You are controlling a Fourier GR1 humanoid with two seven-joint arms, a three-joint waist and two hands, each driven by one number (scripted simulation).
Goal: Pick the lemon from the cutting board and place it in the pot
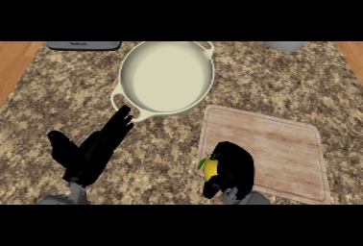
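Across the speckled granite counter (297,91), bare stone runs wide on the left side and along the strip between the pot and the cutting board, while wood flooring shows past the counter's left and right edges at the upper corners. At the far edge sit a dark grey flat object (83,45), cut off by the view's top, and a grey rounded object (287,46), also cut off. The cream pot (135,62) stands in the upper middle, its inside holding nothing, one loop handle toward the near left and the other at the far right rim. The cutting board (276,144) lies at the lower right, tilted slightly, its near left corner hidden beneath the right hand (233,166). That hand has its fingers curled round the lemon (209,169), which peeks out yellow with a green tip on the hand's left side, right at the board's left edge and well apart from the pot. The left hand (96,153) lies over the open counter at the lower left with fingers straight and together, thumb spread to the left, fingertips just beside the pot's near handle.
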